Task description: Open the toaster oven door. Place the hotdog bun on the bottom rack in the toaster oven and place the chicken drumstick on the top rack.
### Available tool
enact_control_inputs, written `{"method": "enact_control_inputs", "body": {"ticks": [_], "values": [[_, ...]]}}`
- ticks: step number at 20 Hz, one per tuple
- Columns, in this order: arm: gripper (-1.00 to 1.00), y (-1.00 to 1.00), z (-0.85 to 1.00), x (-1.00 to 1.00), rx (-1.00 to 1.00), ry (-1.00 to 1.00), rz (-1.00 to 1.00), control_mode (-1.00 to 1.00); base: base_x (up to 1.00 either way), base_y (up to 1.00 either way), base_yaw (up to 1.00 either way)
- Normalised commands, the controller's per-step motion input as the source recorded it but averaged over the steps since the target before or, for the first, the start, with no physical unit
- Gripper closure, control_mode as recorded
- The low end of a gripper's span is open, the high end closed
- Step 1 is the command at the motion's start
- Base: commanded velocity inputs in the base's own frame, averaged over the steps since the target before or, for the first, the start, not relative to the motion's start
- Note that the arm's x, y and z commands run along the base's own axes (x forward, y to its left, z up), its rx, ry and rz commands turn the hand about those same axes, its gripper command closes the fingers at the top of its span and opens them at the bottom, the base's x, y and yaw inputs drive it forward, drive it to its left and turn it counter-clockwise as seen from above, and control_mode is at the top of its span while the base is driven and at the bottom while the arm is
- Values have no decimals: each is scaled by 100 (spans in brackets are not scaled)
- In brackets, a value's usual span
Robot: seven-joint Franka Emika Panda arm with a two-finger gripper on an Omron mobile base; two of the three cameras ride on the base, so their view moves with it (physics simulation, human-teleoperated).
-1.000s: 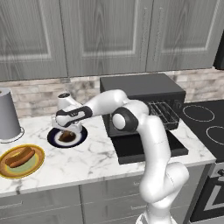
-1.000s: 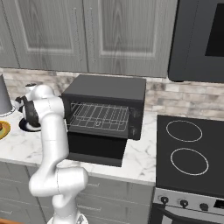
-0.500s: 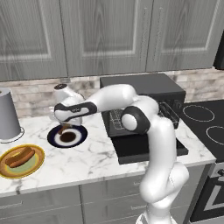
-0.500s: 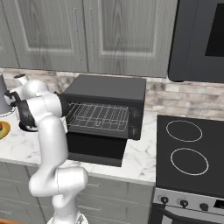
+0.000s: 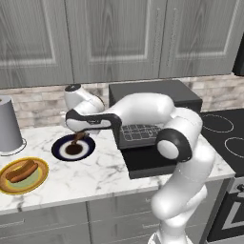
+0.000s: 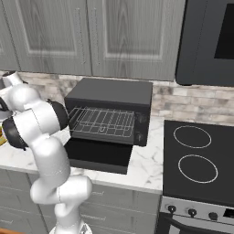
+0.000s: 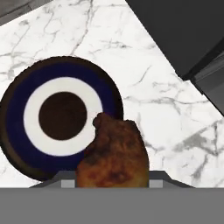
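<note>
My gripper [image 5: 79,137] is shut on the chicken drumstick [image 7: 113,154], a dark brown glossy lump, and holds it just above a blue and white plate [image 7: 26,109] with a dark centre. The drumstick sits between my fingertips in the hand view. The hotdog bun [image 5: 21,171] lies on a yellow plate [image 5: 39,179] at the counter's front left. To the right stands the black toaster oven [image 6: 109,93] with its door [image 6: 98,155] folded down flat and open. A silver wire rack [image 6: 103,120] shows inside; I cannot tell the two racks apart.
A grey paper towel roll stands at the back left of the marble counter [image 5: 86,176]. The open oven door [image 5: 152,161] juts out over the counter beside the blue plate [image 5: 59,151]. A black stovetop [image 6: 196,155] lies to the right. Grey cabinets hang above.
The arm has swung and the hand has turned over the blue plate. The drumstick has come up off the plate, held in the gripper.
</note>
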Motion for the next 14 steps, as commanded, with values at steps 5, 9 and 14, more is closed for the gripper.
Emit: {"method": "enact_control_inputs", "body": {"ticks": [5,9,14], "values": [[100,-74,43,-93,0,-3,-7,-100,0,0,0],[100,-75,51,-85,3,-3,-7,-100,0,0,0],[100,-96,52,-72,8,-5,-5,-100,0,0,0]]}}
